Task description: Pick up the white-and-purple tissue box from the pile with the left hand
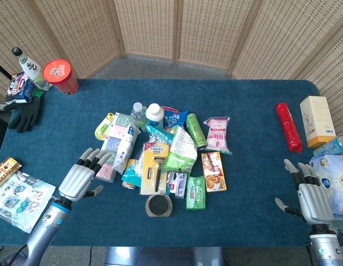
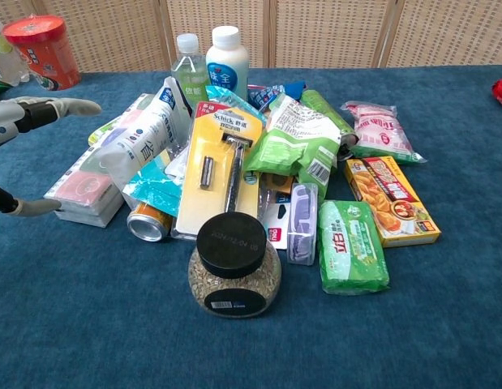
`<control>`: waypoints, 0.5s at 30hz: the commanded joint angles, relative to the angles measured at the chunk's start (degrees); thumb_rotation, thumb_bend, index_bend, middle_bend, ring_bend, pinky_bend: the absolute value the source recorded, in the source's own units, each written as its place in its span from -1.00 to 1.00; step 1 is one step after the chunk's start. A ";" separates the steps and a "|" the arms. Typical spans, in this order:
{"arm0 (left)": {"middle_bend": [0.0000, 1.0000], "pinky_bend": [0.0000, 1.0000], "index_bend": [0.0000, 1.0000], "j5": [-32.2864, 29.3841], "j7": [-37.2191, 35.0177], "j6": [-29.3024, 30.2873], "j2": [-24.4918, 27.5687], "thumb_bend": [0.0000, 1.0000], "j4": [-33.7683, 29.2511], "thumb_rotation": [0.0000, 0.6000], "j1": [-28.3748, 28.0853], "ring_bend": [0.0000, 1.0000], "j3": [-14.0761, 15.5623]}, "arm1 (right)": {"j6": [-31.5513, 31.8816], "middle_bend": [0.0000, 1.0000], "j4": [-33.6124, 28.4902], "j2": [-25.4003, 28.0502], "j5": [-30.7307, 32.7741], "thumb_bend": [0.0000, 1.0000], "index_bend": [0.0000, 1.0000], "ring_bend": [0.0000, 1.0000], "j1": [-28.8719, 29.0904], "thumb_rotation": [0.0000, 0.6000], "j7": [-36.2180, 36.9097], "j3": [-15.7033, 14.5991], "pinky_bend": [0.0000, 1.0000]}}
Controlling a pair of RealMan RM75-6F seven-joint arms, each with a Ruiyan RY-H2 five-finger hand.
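Observation:
The white tissue box with a pink-purple top (image 1: 106, 168) (image 2: 82, 193) lies flat at the left edge of the pile, partly under a white tube-shaped pack (image 2: 141, 142). My left hand (image 1: 78, 179) hovers just left of the box with its fingers spread and nothing in it. In the chest view its fingers (image 2: 60, 108) reach in above the box and its thumb (image 2: 27, 207) sits low beside the box's near corner, apart from it. My right hand (image 1: 311, 198) hovers open at the table's front right, holding nothing.
The pile also holds a yellow razor card (image 1: 153, 167), green packs, two bottles and a black-lidded jar (image 2: 233, 274) in front. A red canister (image 1: 60, 76) and a black glove (image 1: 24, 113) sit far left. A red tube (image 1: 288, 126) and a cream box (image 1: 317, 121) lie at the right.

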 commanded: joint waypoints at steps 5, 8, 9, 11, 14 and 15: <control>-0.95 -1.00 -1.00 -0.17 -0.80 -0.14 -1.34 -0.41 2.16 1.00 -0.23 -1.00 0.11 | -0.26 -0.57 -0.09 -0.10 0.49 -0.54 -1.00 -1.00 -0.03 0.99 -0.20 0.01 -1.00; -0.95 -1.00 -1.00 -0.29 -1.14 -0.09 -2.68 -0.40 4.06 1.00 -0.46 -1.00 -0.12 | -0.17 -0.57 -0.20 0.05 0.52 -0.54 -1.00 -1.00 -0.18 0.99 -0.12 -0.04 -1.00; -0.95 -1.00 -1.00 -0.24 -1.46 0.02 -3.13 -0.40 4.64 1.00 -0.52 -1.00 -0.22 | -0.15 -0.57 -0.21 0.10 0.51 -0.54 -1.00 -1.00 -0.22 0.99 -0.06 -0.07 -1.00; -0.95 -1.00 -1.00 0.23 -2.49 0.53 -4.43 -0.41 6.44 1.00 -0.70 -1.00 -0.44 | -0.22 -0.57 -0.23 0.19 0.56 -0.54 -1.00 -1.00 -0.28 0.99 0.08 -0.13 -1.00; -0.96 -1.00 -1.00 1.39 -3.58 1.21 -6.39 -0.41 9.62 1.00 -1.02 -1.00 -0.37 | -0.33 -0.57 -0.26 0.34 0.65 -0.54 -1.00 -1.00 -0.33 0.99 0.35 -0.16 -1.00; -0.96 -1.00 -1.00 1.82 -3.91 1.59 -7.01 -0.41 10.70 1.00 -1.08 -1.00 -0.36 | -0.34 -0.57 -0.27 0.38 0.69 -0.54 -1.00 -1.00 -0.36 0.99 0.43 -0.16 -1.00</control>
